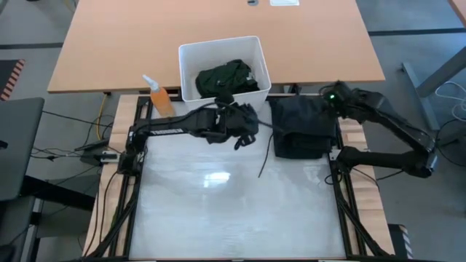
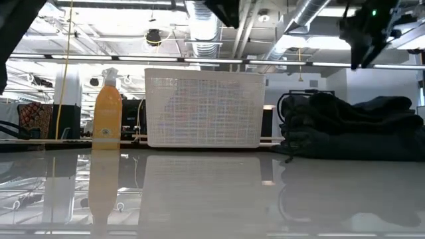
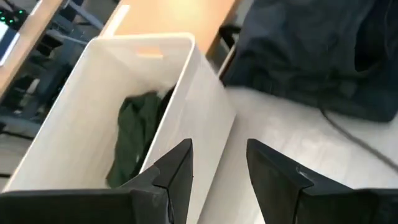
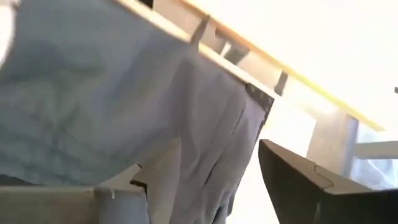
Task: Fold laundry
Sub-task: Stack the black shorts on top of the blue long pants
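Note:
A folded pile of dark laundry [image 1: 302,127] rests on the table's far right part, and a thin cord [image 1: 266,156] trails from it onto the white surface. A dark green garment [image 1: 226,76] lies crumpled inside the white bin [image 1: 188,62]. My left gripper [image 3: 217,149] hangs open and empty above the table, just in front of the bin's near wall and left of the pile. My right gripper [image 4: 202,158] is open above the pile's far right corner [image 1: 328,109], with the dark cloth [image 4: 93,106] below its fingers and nothing between them.
An orange spray bottle [image 1: 159,94] stands left of the bin at the table's far edge. A wooden desk [image 1: 109,44] lies beyond the work table. The glossy white surface [image 1: 218,211] toward the near edge is free room.

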You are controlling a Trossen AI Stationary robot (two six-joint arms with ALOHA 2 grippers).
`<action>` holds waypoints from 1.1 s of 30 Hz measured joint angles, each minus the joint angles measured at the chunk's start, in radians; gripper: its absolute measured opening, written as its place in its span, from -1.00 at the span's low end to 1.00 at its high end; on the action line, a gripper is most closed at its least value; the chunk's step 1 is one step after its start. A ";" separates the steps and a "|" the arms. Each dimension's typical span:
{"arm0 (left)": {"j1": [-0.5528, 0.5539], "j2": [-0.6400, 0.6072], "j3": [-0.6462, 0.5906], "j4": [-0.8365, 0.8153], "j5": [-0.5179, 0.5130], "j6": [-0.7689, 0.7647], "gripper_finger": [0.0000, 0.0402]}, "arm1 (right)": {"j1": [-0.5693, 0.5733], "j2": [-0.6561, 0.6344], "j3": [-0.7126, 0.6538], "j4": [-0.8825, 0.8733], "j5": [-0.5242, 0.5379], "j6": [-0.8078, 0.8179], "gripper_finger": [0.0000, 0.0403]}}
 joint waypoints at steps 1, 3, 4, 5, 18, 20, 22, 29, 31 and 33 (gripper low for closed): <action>-0.008 0.000 0.000 -0.028 -0.014 -0.019 -0.31 | 0.004 -0.004 0.018 0.010 0.000 0.025 0.21; -0.033 -0.002 0.000 -0.084 -0.050 -0.051 -0.31 | 0.026 -0.023 0.018 0.072 0.001 0.086 0.19; -0.048 -0.002 0.000 -0.118 -0.078 -0.074 -0.31 | 0.047 -0.036 -0.004 0.127 0.002 0.100 0.17; -0.067 -0.002 0.000 -0.163 -0.108 -0.106 -0.31 | 0.070 -0.052 -0.042 0.197 0.011 0.117 0.14; -0.387 -0.161 -0.691 -0.146 -0.161 -0.489 -0.31 | 0.410 0.029 -0.829 1.384 0.337 0.334 -0.89; -0.415 -0.193 -0.803 0.047 -0.001 -0.380 -0.31 | 0.446 0.082 -0.856 1.400 0.346 0.387 -0.93; -0.438 -0.228 -0.911 0.282 0.203 -0.242 -0.31 | 0.478 0.137 -0.868 1.393 0.346 0.457 -0.88; -0.450 -0.295 -1.166 0.909 0.638 -0.063 -0.31 | 0.513 0.357 -0.873 1.445 0.398 0.552 -0.90; -0.442 -0.295 -1.186 0.961 0.630 -0.069 -0.31 | 0.514 0.375 -0.857 1.482 0.393 0.475 -0.94; -0.437 -0.294 -1.191 0.958 0.630 -0.076 -0.31 | 0.520 0.364 -0.818 1.492 0.377 0.400 -0.93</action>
